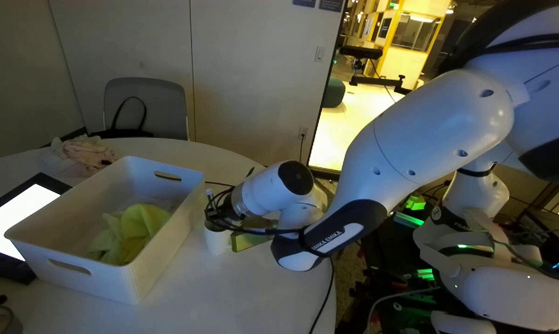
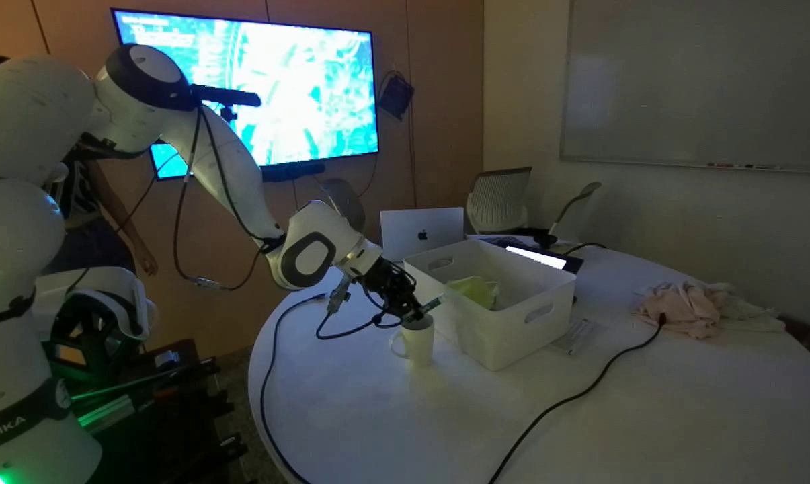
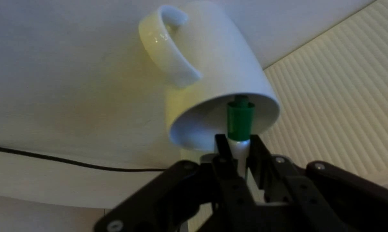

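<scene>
My gripper (image 3: 237,141) is shut on a marker (image 3: 240,120) with a green cap and a white barrel, pinched between its black fingertips. A white mug (image 3: 213,61) stands upright on the table, its handle at the upper left in the wrist view. The capped end of the marker points into the mug's mouth; how deep it sits is unclear. In both exterior views the gripper (image 2: 415,312) (image 1: 213,218) is right above the mug (image 2: 418,344) (image 1: 217,242), and the marker (image 2: 431,305) slants out between the fingers.
A white bin (image 1: 107,280) (image 2: 492,343), holding yellow-green cloth (image 1: 138,227), stands close beside the mug. A greenish block-like thing (image 1: 249,241) is near the mug. Also on the table are a laptop (image 2: 421,232), a lit screen (image 1: 19,213), pinkish cloth (image 2: 687,309) and a black cable (image 2: 579,390).
</scene>
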